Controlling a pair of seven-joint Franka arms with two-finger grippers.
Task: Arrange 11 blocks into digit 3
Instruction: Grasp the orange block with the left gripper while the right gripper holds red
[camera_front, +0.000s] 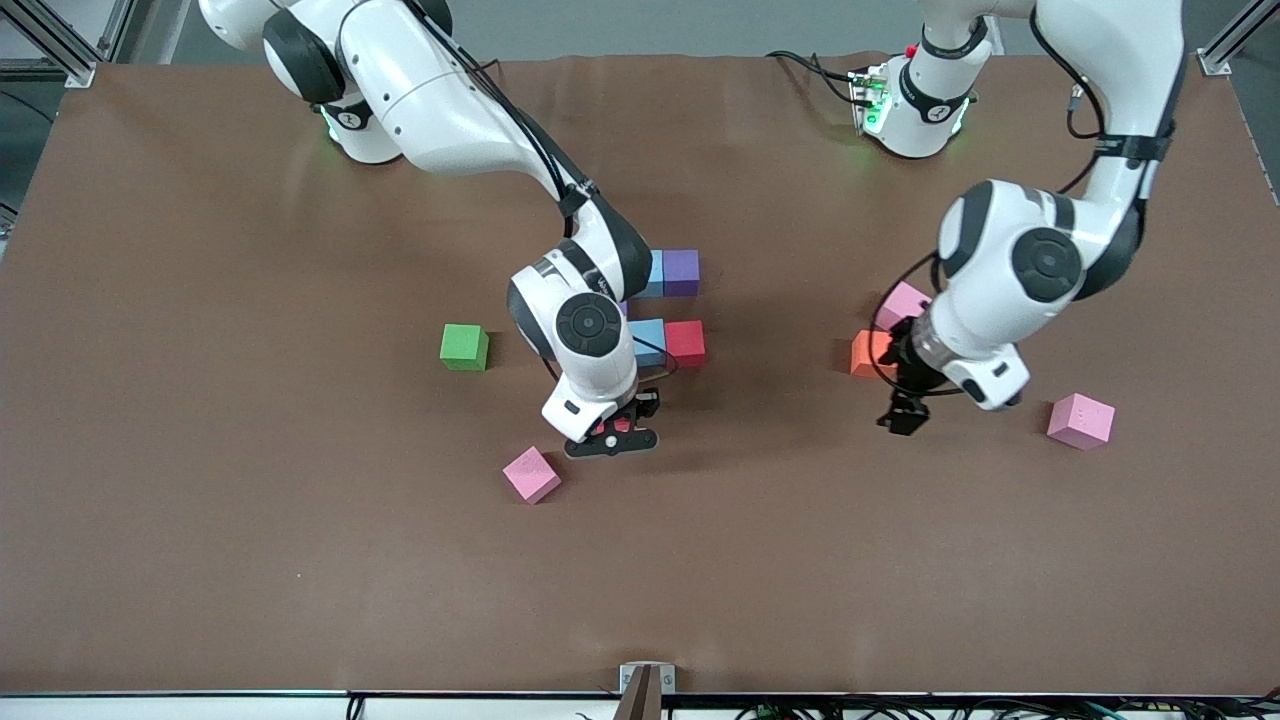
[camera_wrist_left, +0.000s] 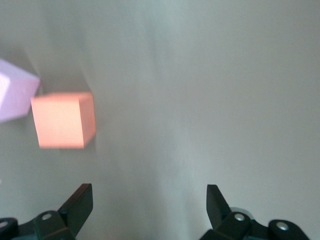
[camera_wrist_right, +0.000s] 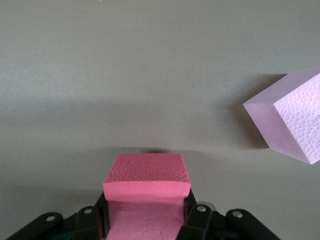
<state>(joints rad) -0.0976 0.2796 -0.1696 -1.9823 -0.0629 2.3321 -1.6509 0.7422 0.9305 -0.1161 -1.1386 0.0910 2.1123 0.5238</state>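
**Supervisor:** What state were the tools in?

**Operator:** I had the right gripper (camera_front: 612, 432) closed narrow on a red cube (camera_wrist_right: 146, 172), over the table. The left gripper (camera_wrist_left: 150, 192) moved with jaws wide. The orange cube (camera_front: 868, 353) lay at its eleven o'clock in the front view.

**Supervisor:** Where was the figure?

**Operator:** The started group, including a blue cube (camera_front: 648, 341) and a purple cube (camera_front: 681, 272), lay at one o'clock from the right gripper.

**Supervisor:** What were the hazards?

**Operator:** I judged three. A loose pink cube (camera_front: 531, 474) sat near, at eight o'clock, and a finger could have knocked it. My arm hid part of the group, so a misjudged approach could have shoved the placed cubes. The held cube projected past the fingertips and could have tilted on release.
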